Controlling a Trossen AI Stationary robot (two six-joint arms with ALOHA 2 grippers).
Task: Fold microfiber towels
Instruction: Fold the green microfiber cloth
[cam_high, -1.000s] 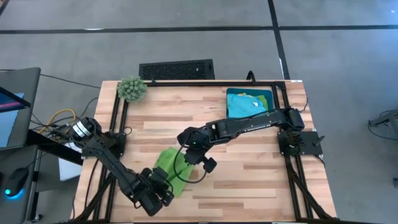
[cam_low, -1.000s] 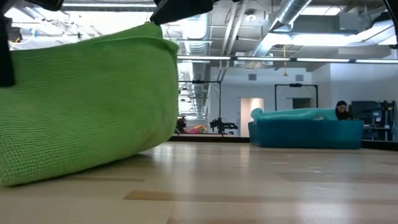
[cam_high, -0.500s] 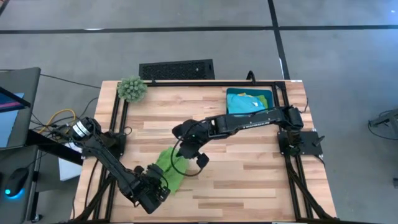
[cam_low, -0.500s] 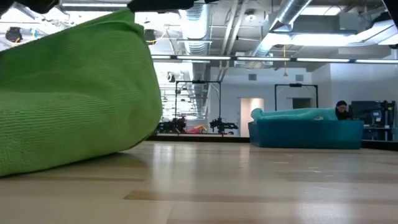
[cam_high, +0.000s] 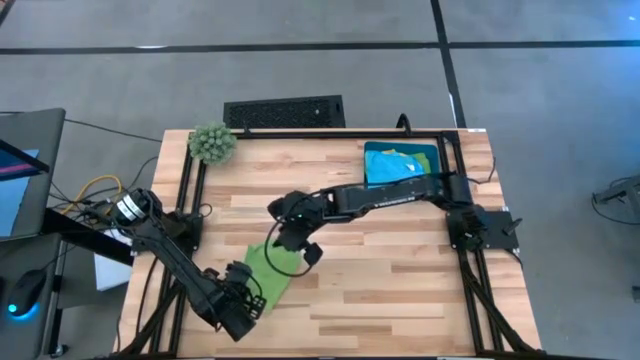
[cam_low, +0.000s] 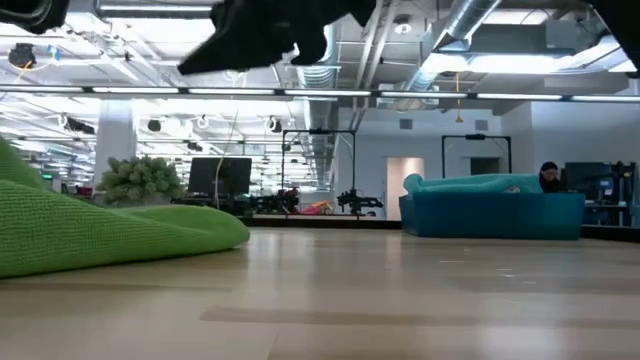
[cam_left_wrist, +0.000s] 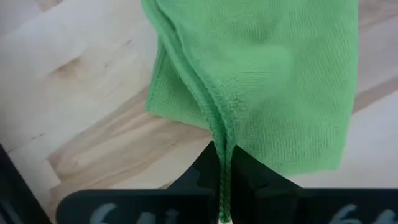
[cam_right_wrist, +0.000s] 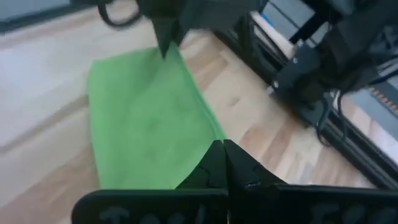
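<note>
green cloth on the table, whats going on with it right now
Both arms are working on the lime green towel near the front left of the wooden table. The left gripper is shut on the towel's doubled edge. The right gripper is shut and empty, well above the towel. The towel lies folded over and low on the table. More towels sit in a teal bin at the back right.

Matt, knitted-looking lime green cloth towel (cam_left_wrist: 273, 81) on smooth, pale wooden plank table (cam_high: 400, 280).
</note>
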